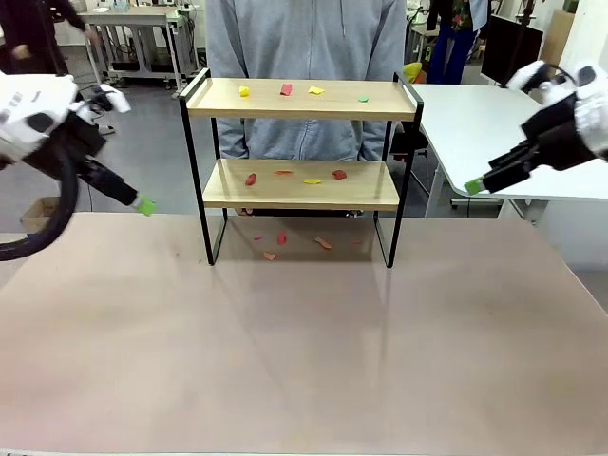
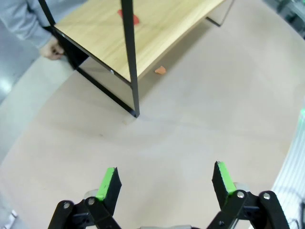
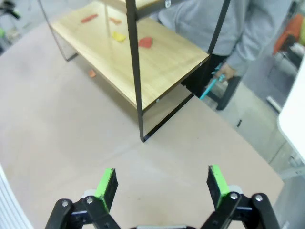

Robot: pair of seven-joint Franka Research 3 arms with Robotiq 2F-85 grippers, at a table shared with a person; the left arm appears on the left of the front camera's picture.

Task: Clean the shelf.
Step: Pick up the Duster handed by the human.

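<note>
- Right now the small two-tier shelf (image 1: 285,106), light wood boards on a thin black metal frame, stands at 12 o'clock on the pinkish-beige tabletop (image 1: 304,361), just in front of a person in a grey top (image 1: 304,47).
- Small flat scraps (image 1: 287,89) in red, yellow, orange and green lie on both boards and on the tabletop under the lower one.
- The left tool (image 1: 144,204) hangs at 9 o'clock and the right tool (image 1: 472,187) at 3 o'clock. Both have their green pads wide apart, hold nothing and are well clear of the shelf.
- The likeliest slip is a finger clipping a black upright on the way in. The frame looks light, so a knock could slide or tip it toward the person.
- The gap between the boards looks tight, so a tool reaching the lower tier may catch the upper board's edge.
- The scraps are thin, so the pads could skid over one and flick it to the floor.
- The person's hand (image 3: 224,71) is just behind the frame at lower-board height, so a deep reach might meet it.
</note>
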